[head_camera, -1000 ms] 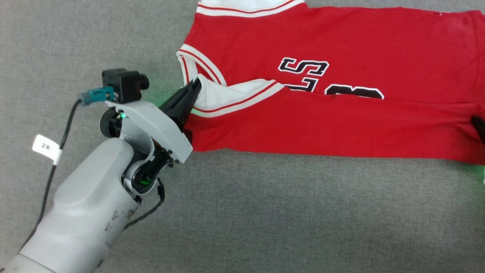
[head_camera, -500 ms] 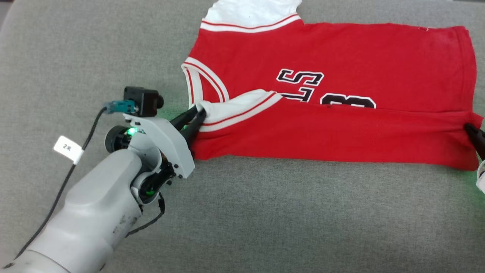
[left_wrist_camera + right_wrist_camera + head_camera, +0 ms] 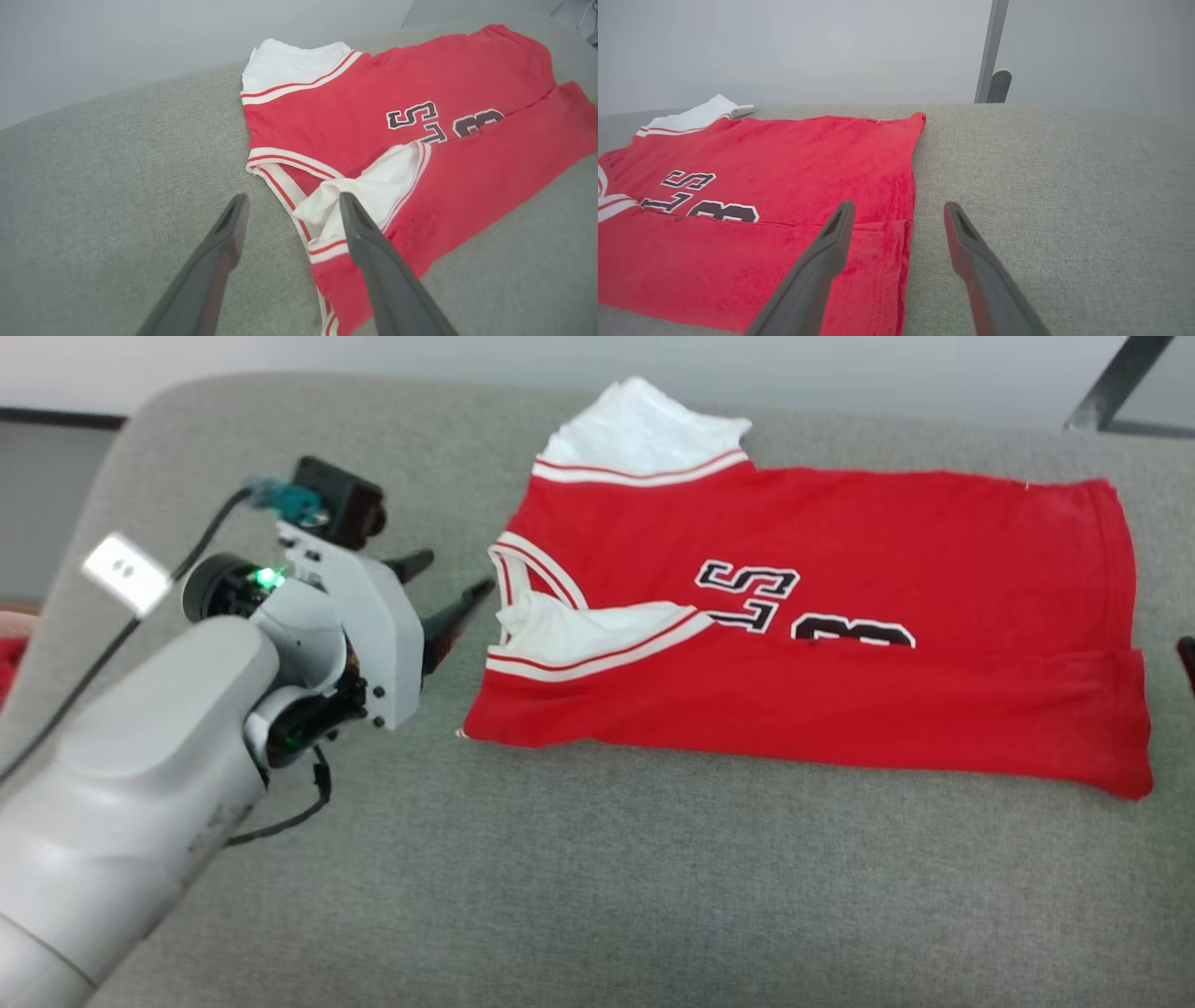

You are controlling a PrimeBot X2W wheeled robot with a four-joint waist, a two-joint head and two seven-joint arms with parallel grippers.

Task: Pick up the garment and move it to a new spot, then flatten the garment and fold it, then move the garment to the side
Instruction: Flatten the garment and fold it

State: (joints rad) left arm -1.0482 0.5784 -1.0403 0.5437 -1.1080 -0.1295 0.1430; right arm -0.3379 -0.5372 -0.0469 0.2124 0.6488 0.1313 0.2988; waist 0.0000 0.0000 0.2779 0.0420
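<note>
The garment (image 3: 840, 616), a red jersey with white panels and black letters, lies flat on the grey surface (image 3: 653, 877). Its near strip is folded over the lower part of the lettering. My left gripper (image 3: 459, 572) is open just off the garment's left edge, by the white sleeve panel (image 3: 569, 635). In the left wrist view my left gripper (image 3: 293, 198) holds nothing, and one finger (image 3: 373, 261) hangs over the striped trim of the garment (image 3: 420, 84). My right gripper (image 3: 900, 205) is open and empty above the right edge of the garment (image 3: 784, 163).
A plain red cloth (image 3: 9, 658) shows past the surface's left edge. A metal post (image 3: 992, 51) stands behind the surface at the back right. The surface's rounded far edge (image 3: 280, 392) meets a pale wall. Bare grey fabric spreads in front of the garment.
Both grippers have opened and let go of the garment's left and right edges, then pulled back from it. The garment stays flat. The head camera has tilted up.
</note>
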